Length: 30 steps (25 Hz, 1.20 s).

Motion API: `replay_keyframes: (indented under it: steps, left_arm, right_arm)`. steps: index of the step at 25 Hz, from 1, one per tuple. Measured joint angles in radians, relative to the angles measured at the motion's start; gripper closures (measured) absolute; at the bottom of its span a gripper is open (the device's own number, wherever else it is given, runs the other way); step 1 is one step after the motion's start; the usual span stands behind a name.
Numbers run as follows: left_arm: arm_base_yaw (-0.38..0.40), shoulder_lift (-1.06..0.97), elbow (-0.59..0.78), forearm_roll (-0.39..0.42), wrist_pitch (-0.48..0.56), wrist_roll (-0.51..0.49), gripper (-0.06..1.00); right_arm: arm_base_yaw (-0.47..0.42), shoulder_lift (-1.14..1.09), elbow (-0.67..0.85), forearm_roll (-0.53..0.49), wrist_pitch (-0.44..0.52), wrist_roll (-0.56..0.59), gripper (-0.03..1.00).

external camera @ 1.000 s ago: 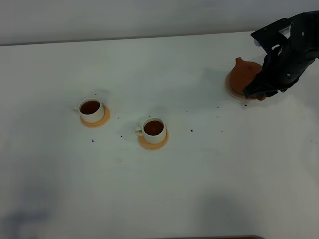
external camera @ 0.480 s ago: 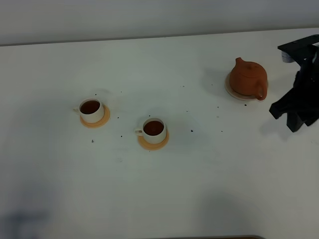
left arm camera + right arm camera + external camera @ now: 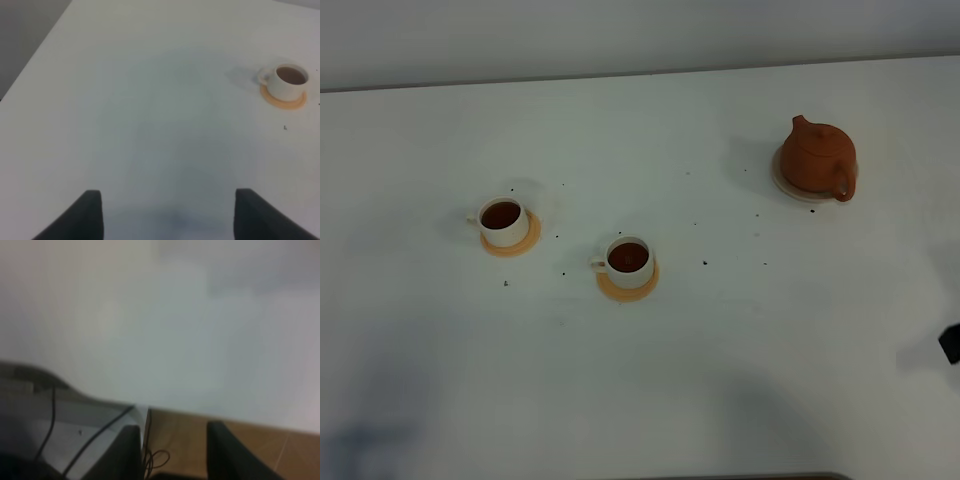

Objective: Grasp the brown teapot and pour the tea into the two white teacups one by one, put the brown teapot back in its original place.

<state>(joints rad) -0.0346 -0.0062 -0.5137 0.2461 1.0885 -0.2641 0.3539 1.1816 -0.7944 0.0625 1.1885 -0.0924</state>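
Teapot point(image 3: 817, 158) on its disc point(image 3: 783, 180), well apart from our empty, parted right jaws, arm withdrawn to the surface point(image 3: 720, 380) edge since before

Little of the robot shows. The left gripper point(image 3: 167, 215) appears as two dark grey, matt fingers point(image 3: 85, 217) with flat inner faces and sloped outer edges. The right gripper point(image 3: 172, 450) has two similar dark fingers point(image 3: 125, 452), blurred. In the high view only a small black corner of the right arm point(image 3: 951, 344) shows at the edge.
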Motion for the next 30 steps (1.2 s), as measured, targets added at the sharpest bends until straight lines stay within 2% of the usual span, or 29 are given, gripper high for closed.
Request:
replay_keyframes:
  steps: [5, 15, 23, 30]
  left_arm:
    - [0.0, 0.0, 0.0, 0.0, 0.0, 0.0, 0.39]
    - [0.0, 0.0, 0.0, 0.0, 0.0, 0.0, 0.39]
    - [0.0, 0.0, 0.0, 0.0, 0.0, 0.0, 0.39]
    - [0.0, 0.0, 0.0, 0.0, 0.0, 0.0, 0.39]
  right_arm:
    - [0.0, -0.226, 0.104, 0.001, 0.024, 0.018, 0.67]
    - [0.0, -0.635, 0.186, -0.001, 0.03, 0.028, 0.67]
    - [0.0, -0.765, 0.186, -0.005, 0.032, 0.03, 0.67]
    - [0.0, -0.85, 0.186, -0.03, 0.032, 0.102, 0.67]
